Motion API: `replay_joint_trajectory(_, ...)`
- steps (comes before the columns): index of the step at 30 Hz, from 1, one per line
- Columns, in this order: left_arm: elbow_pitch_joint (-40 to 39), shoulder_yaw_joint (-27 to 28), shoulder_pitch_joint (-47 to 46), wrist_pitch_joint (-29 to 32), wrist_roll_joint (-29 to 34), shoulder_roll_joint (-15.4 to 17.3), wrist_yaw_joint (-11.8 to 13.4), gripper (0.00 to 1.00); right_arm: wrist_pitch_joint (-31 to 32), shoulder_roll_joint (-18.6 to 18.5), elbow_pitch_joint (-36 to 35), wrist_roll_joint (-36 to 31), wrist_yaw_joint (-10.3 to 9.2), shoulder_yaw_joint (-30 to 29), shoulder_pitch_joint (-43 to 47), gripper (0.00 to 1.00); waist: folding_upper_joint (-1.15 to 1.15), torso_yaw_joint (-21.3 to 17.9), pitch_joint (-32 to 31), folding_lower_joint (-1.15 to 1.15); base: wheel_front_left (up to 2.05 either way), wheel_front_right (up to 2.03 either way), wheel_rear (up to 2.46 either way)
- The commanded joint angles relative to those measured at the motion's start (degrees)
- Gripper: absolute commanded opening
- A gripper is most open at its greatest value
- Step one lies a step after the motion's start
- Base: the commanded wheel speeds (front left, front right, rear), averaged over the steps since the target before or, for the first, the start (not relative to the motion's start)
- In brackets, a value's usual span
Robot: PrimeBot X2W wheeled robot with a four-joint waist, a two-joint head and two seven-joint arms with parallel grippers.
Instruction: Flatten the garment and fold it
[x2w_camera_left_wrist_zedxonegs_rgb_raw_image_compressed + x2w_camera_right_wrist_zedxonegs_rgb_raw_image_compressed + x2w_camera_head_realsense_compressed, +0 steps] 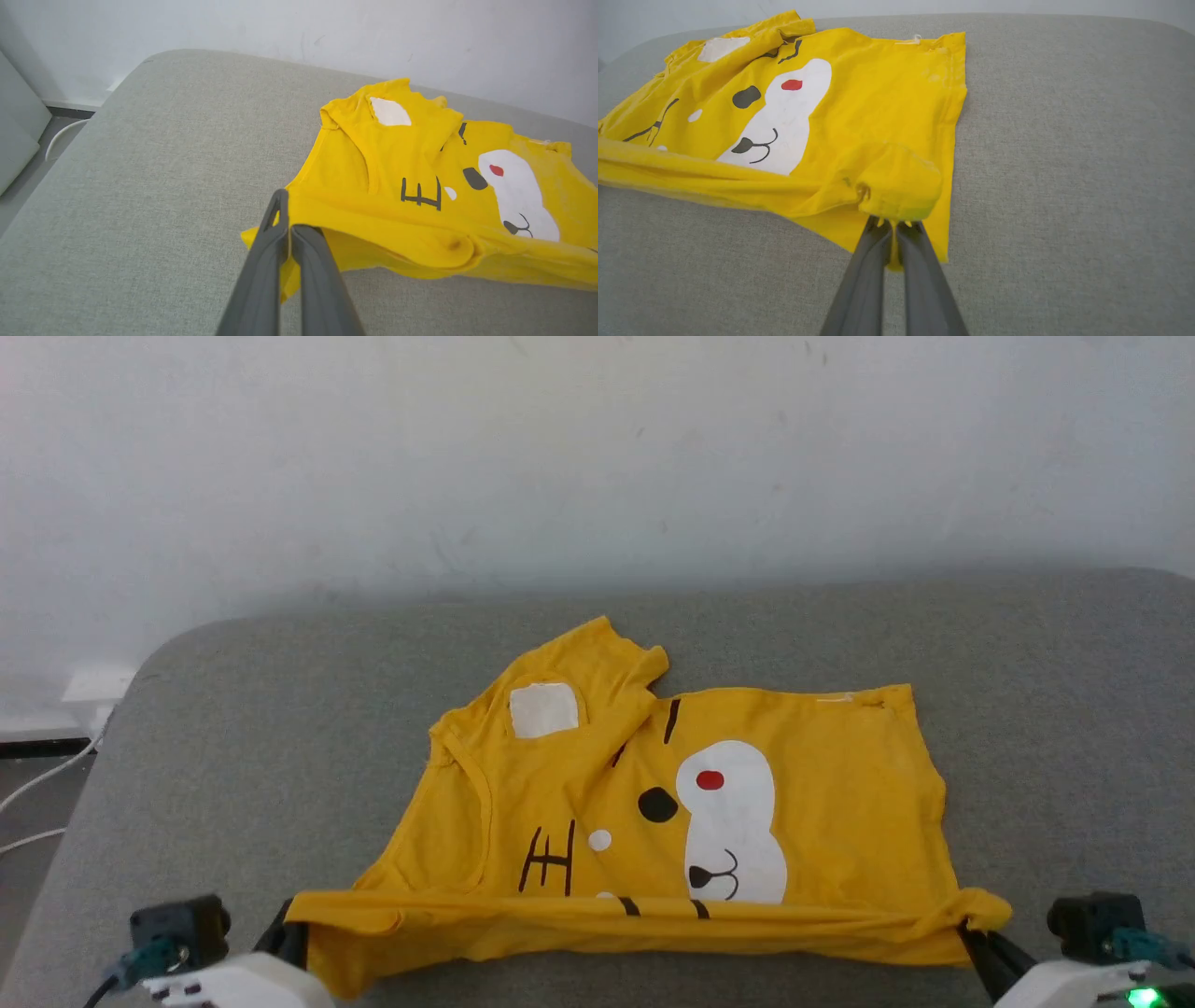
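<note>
Yellow garment [840,784], white label patch [542,709]; left and right jaws clamped on near edge.

The garment [840,784] is bright yellow with a white muzzle [733,831], red dot [710,780] and black stripes [549,863]; my bench [280,709] is grey.

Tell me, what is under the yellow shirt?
A grey cushion lies under the shirt, showing all around it. The part beneath the cloth is covered. The left gripper and right gripper pinch the near edge, lifted off the cushion.
</note>
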Motion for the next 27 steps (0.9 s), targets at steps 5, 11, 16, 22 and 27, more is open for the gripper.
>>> replay_joint_trajectory(5,8.89,-2.8,-11.53,-0.05,-0.04,-0.45,-3.64,0.0,2.83,-0.92,4.34,0.52,-0.16,1.5,-7.87,0.0,-0.01,-1.25,3.18,0.0,0.0,0.0,0.0)
replay_joint_trajectory(11,20.47,-6.34,-23.03,0.83,0.55,-2.0,-6.92,0.0,4.05,-1.94,11.76,1.9,-0.16,5.54,-16.63,0.0,-0.01,-1.62,6.29,0.0,0.0,0.0,0.0)
replay_joint_trajectory(16,29.68,-7.45,-29.22,-0.35,0.13,-3.94,-8.65,0.0,1.66,-2.23,17.89,2.54,-0.16,9.04,-22.4,0.22,-0.01,-1.95,7.72,0.0,0.0,0.0,0.0)
replay_joint_trajectory(22,37.55,-7.16,-31.31,-2.93,-2.38,-6.53,-10.7,1.0,-5.51,-1.52,23.74,3.42,-0.16,11.43,-25.12,1.0,-0.01,-2.07,7.77,0.0,0.0,0.0,0.0)
replay_joint_trajectory(27,38.25,-5.2,-29.33,-7.35,-4.37,-7.46,-11.22,1.0,-14.12,-0.85,24.65,4.25,-0.16,10.86,-23.15,1.0,-0.01,-1.84,5.7,0.0,0.0,0.0,0.0)
